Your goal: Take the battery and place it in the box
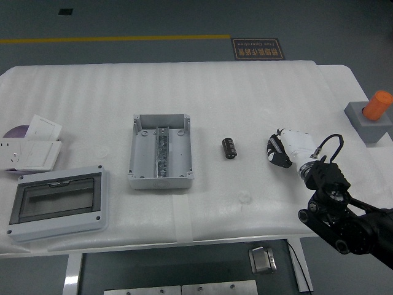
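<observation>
A small black cylindrical battery lies on the white table, right of centre. An open grey box with a metal rail inside sits left of the battery. My right hand with its white shell and black fingers hovers over the table a short way right of the battery, apart from it, fingers loosely curled and holding nothing. The right arm comes in from the lower right corner. The left arm is out of view.
A grey lid with a dark window lies at the front left. White socket plates and a disc lie at the far left. A grey block with an orange button stands at the right edge.
</observation>
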Tool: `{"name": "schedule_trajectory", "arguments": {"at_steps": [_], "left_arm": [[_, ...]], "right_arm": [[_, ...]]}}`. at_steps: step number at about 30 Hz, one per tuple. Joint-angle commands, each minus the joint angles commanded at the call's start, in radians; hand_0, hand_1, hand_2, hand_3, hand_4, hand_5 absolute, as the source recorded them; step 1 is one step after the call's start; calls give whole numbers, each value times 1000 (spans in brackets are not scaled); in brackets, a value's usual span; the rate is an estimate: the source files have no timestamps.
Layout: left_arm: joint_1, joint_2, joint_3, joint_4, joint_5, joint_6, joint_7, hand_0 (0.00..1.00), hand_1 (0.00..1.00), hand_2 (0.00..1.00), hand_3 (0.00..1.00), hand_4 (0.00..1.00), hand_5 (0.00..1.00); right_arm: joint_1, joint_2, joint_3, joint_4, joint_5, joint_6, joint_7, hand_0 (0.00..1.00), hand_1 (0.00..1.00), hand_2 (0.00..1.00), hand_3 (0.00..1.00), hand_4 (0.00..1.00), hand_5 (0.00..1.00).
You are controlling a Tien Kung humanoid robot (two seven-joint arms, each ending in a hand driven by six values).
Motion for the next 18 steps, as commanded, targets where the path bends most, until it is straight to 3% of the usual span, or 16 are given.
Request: {"name": "schedule_trajectory", "arguments": {"at_steps": [11, 18], "left_arm": [[-1, 0, 3, 0, -1, 0, 0, 638, 668, 573, 602, 732, 363], [-1, 0, 5, 0, -4, 0, 0, 637, 669, 574, 600, 735, 361]], "right_arm": [[0, -1, -10, 42, 0, -33, 16, 111, 364, 543, 665, 89, 2], [19, -3, -19, 122, -29, -34, 12, 106, 360, 548, 659, 66, 2]]}}
